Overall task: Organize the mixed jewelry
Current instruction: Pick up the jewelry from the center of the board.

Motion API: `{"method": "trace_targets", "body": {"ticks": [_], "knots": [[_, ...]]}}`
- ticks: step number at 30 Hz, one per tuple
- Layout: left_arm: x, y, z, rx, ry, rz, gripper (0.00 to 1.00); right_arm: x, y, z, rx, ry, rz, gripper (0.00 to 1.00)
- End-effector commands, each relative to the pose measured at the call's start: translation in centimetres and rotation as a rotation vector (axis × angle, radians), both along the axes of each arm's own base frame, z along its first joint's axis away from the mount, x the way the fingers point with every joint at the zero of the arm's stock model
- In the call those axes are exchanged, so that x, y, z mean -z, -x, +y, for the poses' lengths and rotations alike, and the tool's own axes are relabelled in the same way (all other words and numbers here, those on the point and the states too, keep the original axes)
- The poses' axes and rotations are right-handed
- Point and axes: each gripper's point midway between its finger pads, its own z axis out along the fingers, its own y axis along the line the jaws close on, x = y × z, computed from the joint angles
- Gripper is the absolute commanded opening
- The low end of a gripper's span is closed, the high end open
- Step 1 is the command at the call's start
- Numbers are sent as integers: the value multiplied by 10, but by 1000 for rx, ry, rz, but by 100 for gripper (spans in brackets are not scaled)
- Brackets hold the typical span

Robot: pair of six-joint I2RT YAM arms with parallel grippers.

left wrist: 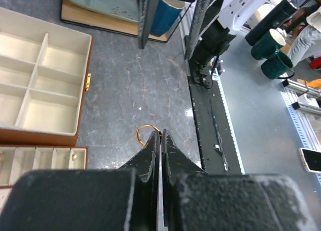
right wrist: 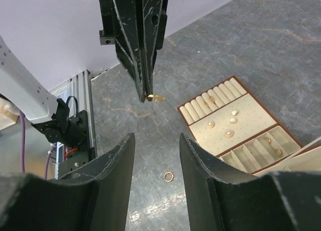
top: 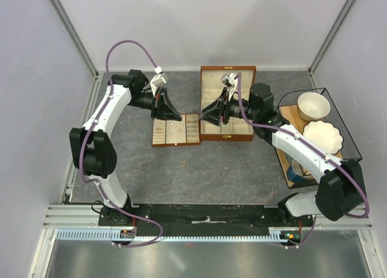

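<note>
My left gripper [top: 178,116] [left wrist: 161,133] is shut on a thin gold ring [left wrist: 145,135] and holds it in the air; the ring also shows in the right wrist view [right wrist: 155,97], left of the flat cream tray [right wrist: 239,124] [top: 175,130]. A second gold ring [right wrist: 168,177] [top: 183,164] lies loose on the grey table. The tray holds pale earrings [right wrist: 229,133] and a few small rings [right wrist: 210,99]. My right gripper [right wrist: 157,138] [top: 207,115] is open and empty, high above the table, facing my left gripper.
The brown wooden cream-lined box [top: 227,103] [left wrist: 40,85] stands open to the right of the tray. A black wire rack [top: 338,127] at the right holds a bowl [top: 313,106], a white plate [top: 322,136] and a blue cup [top: 295,170].
</note>
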Motion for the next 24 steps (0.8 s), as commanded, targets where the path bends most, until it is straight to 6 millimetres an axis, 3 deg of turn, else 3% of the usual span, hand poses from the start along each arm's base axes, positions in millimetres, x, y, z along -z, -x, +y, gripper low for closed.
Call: {"method": "trace_targets", "body": {"ticks": [1,6,11,16,17,19,20,21,24], "knots": [[-101,40,-24,90,359,237,2,-35,-9,6,-26,-61,-110,49],[-147,62,-34,187,367,160,2,-20,-23,11,-35,8,-118,50],[-169,73,-36,244,357,134,2,-32,-25,9,-56,54,-226,51],[-158,77,-34,292,320,183,2,-29,-11,1,-126,188,-321,51],[-158,80,-33,300,305,217,1,-30,-11,-2,-139,224,-404,50],[-156,81,-32,330,296,160,2,-23,1,-4,-174,295,-443,51],[-156,83,-30,336,265,227,3,-21,3,-5,-182,331,-475,52],[-155,84,-31,339,252,227,3,-5,6,-12,-217,432,-524,52],[-153,82,-32,332,211,235,2,-2,19,-11,-304,549,-616,52]]}}
